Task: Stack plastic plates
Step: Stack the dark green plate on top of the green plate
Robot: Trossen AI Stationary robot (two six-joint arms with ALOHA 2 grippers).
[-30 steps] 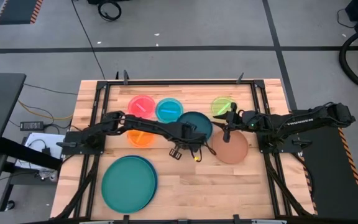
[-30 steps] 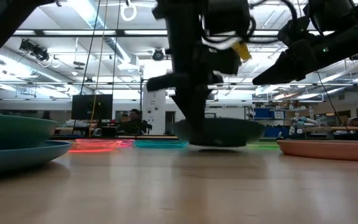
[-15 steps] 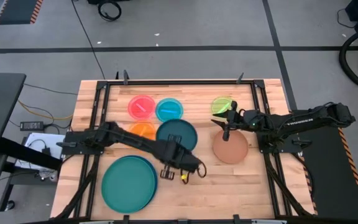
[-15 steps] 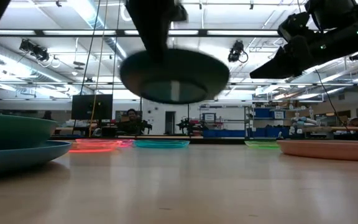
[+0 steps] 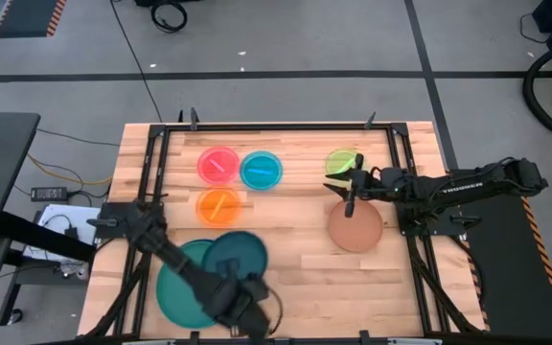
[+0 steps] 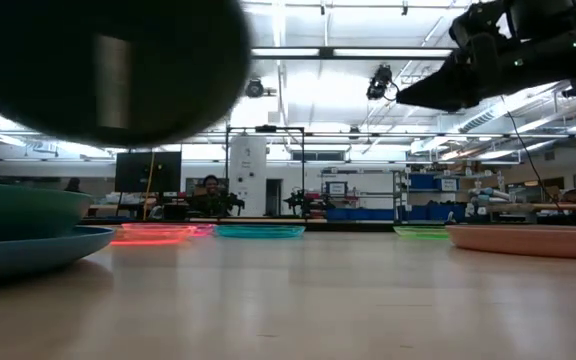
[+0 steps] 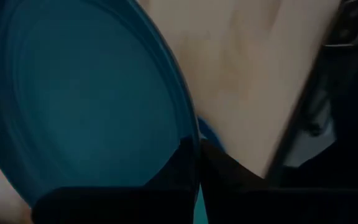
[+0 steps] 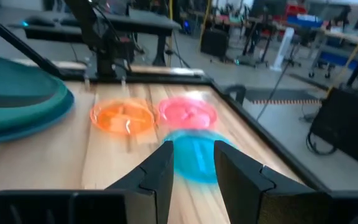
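My left gripper [image 5: 242,290] is near the table's front edge, shut on a medium dark teal plate [image 5: 236,254]. The plate hangs over the right part of the large teal plate [image 5: 185,283], which rests on a blue plate [image 6: 38,250]. My right gripper [image 5: 346,190] is open in the air between the lime green plate [image 5: 341,161] and the terracotta plate [image 5: 356,228]. The pink [image 5: 218,163], cyan [image 5: 261,170] and orange [image 5: 218,204] plates lie flat on the table at the far left. My left gripper pinches the dark teal plate's rim [image 7: 188,146] between its two fingers, on the side nearest the table's front edge. The fingers come from above, pointing down. The plate is lifted clear and roughly level, above the large teal plate.
Black frame rails [image 5: 156,182] run along the table's left, far and right sides. Bare wood [image 5: 353,287] lies at the near right. The right arm [image 5: 468,182] reaches in from the right edge.
My left gripper has swung from the table's middle toward the near left and risen, rolling its wrist. It has carried the dark teal plate clear of the table and over the large teal plate.
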